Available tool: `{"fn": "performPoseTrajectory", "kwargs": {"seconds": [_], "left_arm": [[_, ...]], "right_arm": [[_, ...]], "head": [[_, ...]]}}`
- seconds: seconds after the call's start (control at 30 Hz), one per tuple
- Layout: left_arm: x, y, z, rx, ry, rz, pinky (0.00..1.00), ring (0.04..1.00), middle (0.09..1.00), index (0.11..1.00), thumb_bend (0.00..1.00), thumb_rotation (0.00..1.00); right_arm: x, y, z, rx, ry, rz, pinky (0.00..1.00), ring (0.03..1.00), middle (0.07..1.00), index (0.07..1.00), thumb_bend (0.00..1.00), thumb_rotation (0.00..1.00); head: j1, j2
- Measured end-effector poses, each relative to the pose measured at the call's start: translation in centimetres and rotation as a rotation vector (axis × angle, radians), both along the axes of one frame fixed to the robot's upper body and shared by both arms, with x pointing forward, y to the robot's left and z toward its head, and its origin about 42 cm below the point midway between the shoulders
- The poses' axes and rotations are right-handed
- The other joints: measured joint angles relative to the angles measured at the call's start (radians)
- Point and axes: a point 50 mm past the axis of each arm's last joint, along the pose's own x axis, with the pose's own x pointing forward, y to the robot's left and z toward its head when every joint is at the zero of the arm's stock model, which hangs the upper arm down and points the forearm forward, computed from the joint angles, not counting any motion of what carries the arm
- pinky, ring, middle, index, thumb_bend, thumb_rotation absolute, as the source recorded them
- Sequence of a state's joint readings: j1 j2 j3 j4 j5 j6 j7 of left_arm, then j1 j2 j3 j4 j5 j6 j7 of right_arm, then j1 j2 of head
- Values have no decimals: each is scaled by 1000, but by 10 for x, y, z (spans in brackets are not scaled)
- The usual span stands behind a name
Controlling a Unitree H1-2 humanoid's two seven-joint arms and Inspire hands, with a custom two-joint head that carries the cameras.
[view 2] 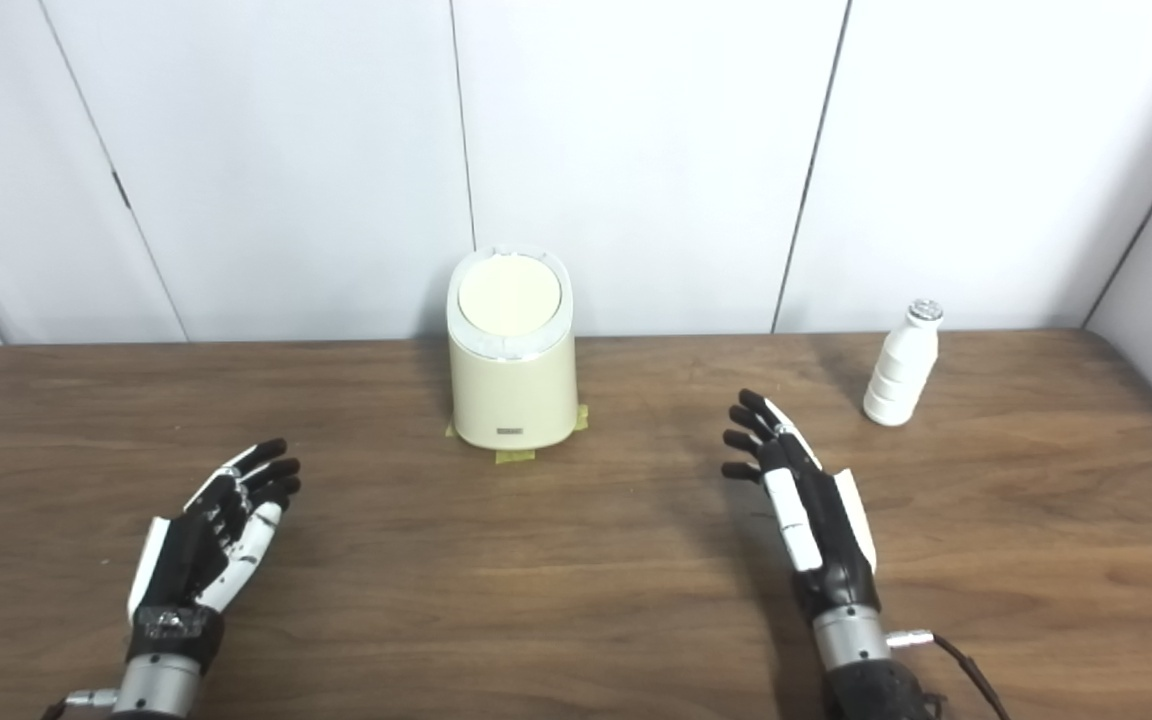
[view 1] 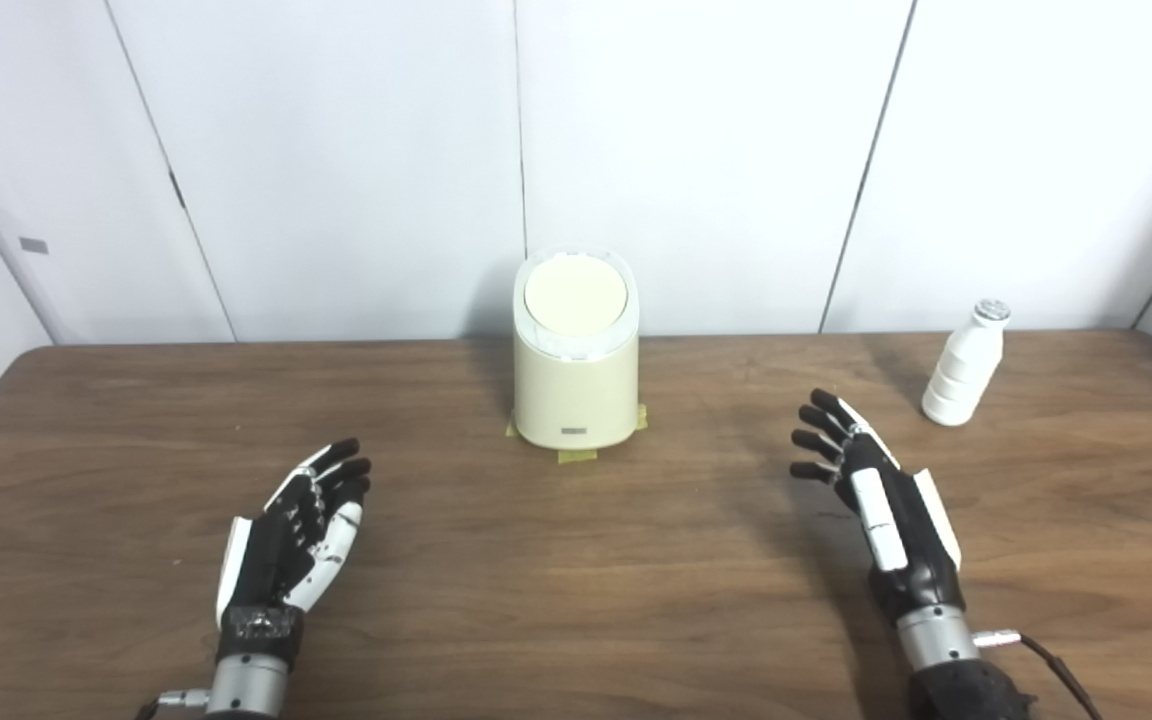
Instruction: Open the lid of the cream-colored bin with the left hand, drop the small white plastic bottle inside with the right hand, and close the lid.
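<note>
While both hands are held released over the brown wooden worktop (view 1: 136, 420), the left hand (view 1: 291, 540) at lower left and the right hand (view 1: 881, 510) at lower right, nothing is grasped. The small white ribbed plastic bottle (view 1: 964, 366), upright at right, is judged light, stiff and easily toppled, best gripped round its body. The cream-coloured lidded bin (view 1: 576, 385), taped down at centre, stands well apart, and nothing is seen between.

Bare table (view 1: 576, 560) between both hands and bin (view 1: 576, 385); bottle (view 1: 964, 365) well apart, unobstructed.
</note>
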State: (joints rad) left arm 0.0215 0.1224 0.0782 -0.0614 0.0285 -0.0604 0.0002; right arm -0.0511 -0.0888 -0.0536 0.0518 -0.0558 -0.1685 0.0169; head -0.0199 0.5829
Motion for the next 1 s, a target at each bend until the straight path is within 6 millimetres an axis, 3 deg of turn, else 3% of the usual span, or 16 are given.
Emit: {"fn": "performPoseTrajectory", "kwargs": {"seconds": [0.73, 0.83, 0.9, 1.0], "left_arm": [[0, 0, 0, 13, 1, -2, 800, 776, 780, 836, 277, 342], [0, 0, 0, 14, 1, -2, 766, 768, 775, 834, 298, 258], [0, -1, 0, 29, 3, 2, 743, 764, 769, 823, 379, 193], [-1, -1, 0, 54, 11, 16, 759, 774, 773, 825, 419, 111]], "right_arm": [[0, 0, 0, -6, 0, -4, 680, 807, 853, 865, 474, 988], [0, 0, 0, -8, 0, -4, 685, 806, 853, 865, 480, 990], [0, 0, 0, -8, 0, -4, 683, 806, 854, 867, 461, 987], [0, 0, 0, -8, -2, -4, 680, 804, 854, 869, 460, 983]], "head": [[-5, -12], [-8, -17], [-8, -18], [-6, -35]]}}
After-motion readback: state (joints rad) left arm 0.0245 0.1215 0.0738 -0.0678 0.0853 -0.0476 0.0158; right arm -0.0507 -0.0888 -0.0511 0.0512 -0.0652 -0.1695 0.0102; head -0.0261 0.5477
